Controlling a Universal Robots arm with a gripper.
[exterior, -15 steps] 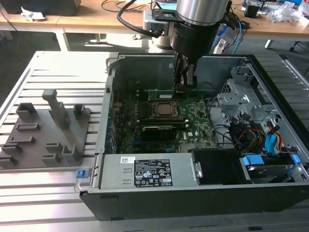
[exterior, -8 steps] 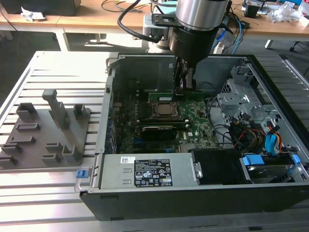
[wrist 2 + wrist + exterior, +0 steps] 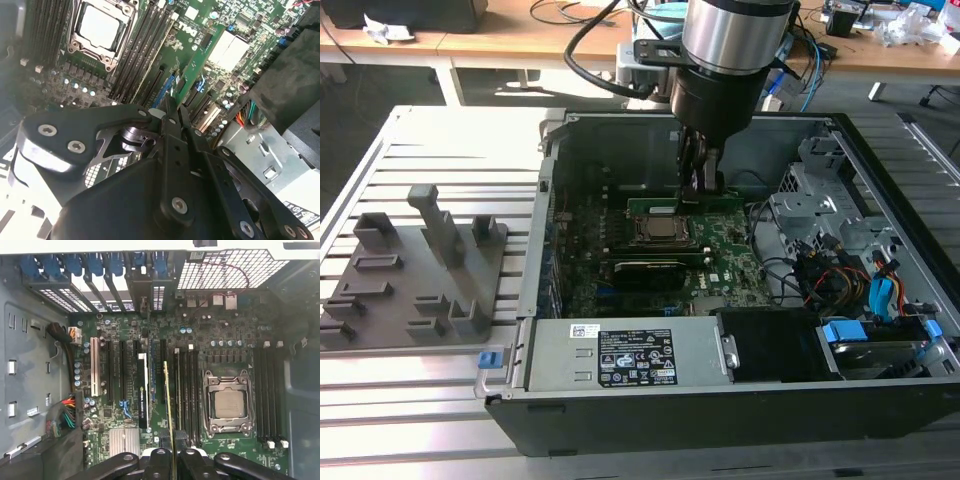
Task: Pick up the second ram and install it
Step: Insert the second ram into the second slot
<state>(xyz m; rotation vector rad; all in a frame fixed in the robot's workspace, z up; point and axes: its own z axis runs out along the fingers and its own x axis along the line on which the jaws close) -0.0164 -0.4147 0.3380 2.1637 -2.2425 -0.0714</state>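
Down inside the computer case (image 3: 670, 425), I am squeezing the ram stick (image 3: 167, 400) in my gripper (image 3: 172, 462); its long side is running along the slots (image 3: 187, 390), just beside the socket (image 3: 229, 405).

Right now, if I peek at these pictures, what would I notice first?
The big robot arm reaching down into the open computer case grabs the eye in the exterior view. Its gripper is shut on the second ram, a thin green stick seen edge-on in the first wrist view over the motherboard, beside the shiny CPU socket. A grey rack sits at the exterior view's left of the case.
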